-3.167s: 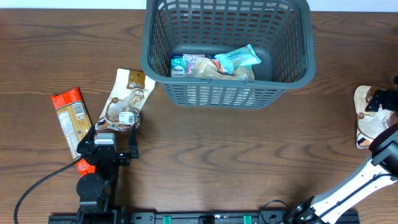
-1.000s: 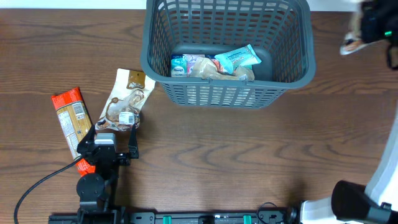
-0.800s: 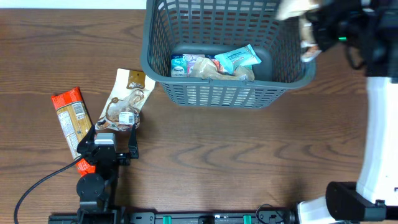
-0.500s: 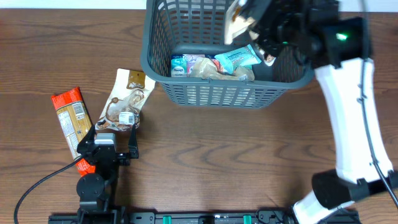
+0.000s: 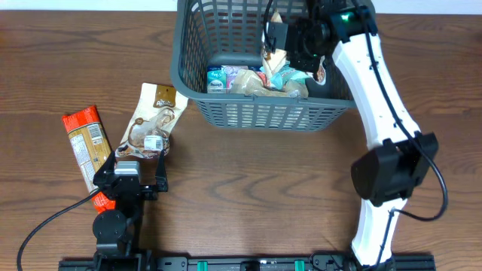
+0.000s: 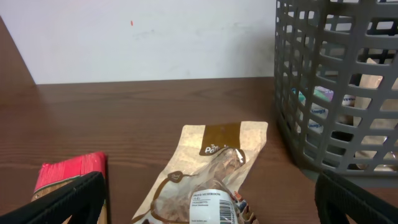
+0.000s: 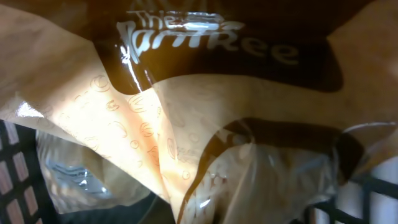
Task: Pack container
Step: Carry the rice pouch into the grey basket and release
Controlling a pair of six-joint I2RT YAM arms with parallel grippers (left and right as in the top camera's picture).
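Note:
The container, a dark grey slotted basket, stands at the back of the table and fills the right side of the left wrist view. My right gripper hangs over its inside, shut on a tan and brown snack pouch. That pouch fills the right wrist view and hides the fingers. Below it lie a teal packet and a white packet. My left gripper rests open near the table's front left, its fingers above and short of another tan pouch.
A red snack packet lies on the table left of the left gripper and shows at the lower left of the left wrist view. The right arm reaches up from the front right to the basket.
The right arm has swung in from the far right with the tan pouch, across the basket's rim to above its middle. The left arm has not moved.

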